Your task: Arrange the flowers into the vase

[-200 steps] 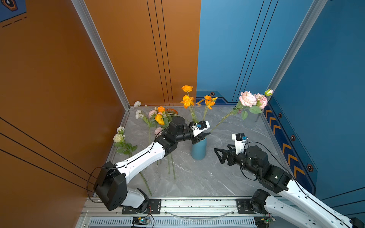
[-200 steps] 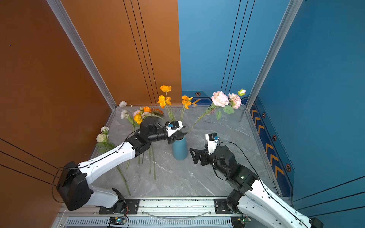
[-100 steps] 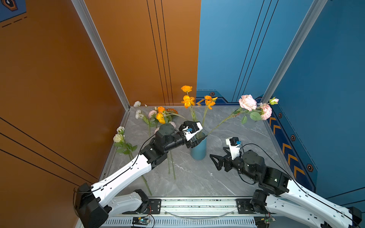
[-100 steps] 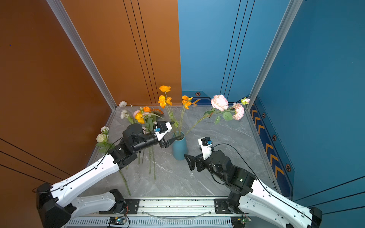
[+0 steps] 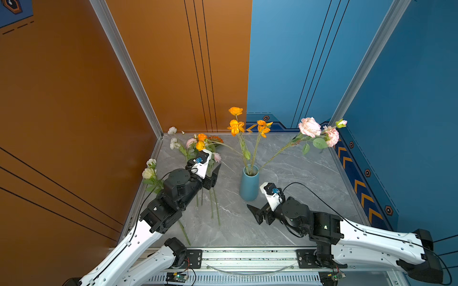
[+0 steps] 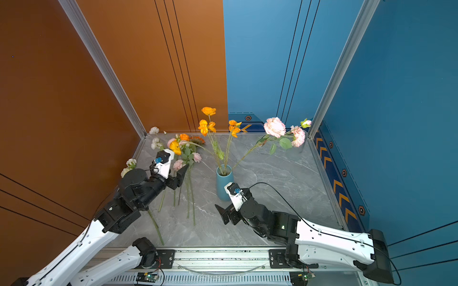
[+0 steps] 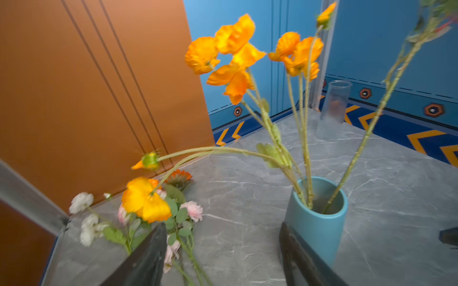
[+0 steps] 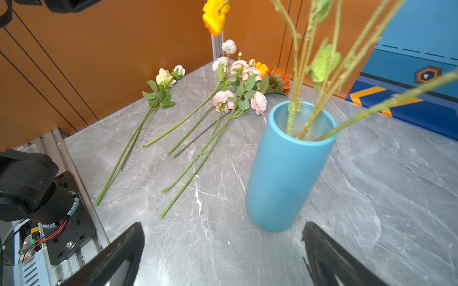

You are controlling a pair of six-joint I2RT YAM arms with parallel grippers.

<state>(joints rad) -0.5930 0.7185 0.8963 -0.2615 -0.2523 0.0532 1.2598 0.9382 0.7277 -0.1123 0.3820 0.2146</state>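
The loose flowers (image 5: 191, 143) lie near the far left corner of the bench (image 5: 297, 173), stems pointing to its near edge, seemingly right below the left tool (image 5: 211, 173), spread and empty. The right tool (image 5: 256, 213), wide and empty, hangs beside the vase (image 5: 249, 185).

A robotics lab test cell — a grey marble-look tabletop (image 5: 297, 173) boxed in by orange panels (image 5: 173, 62) and blue panels (image 5: 285, 62) on aluminium posts (image 5: 123, 57), the left arm (image 5: 138, 242) and right arm (image 5: 371, 244) bolted to a metal rail (image 5: 247, 257) — a bare circuit board (image 5: 177, 277) and loose wires along its front
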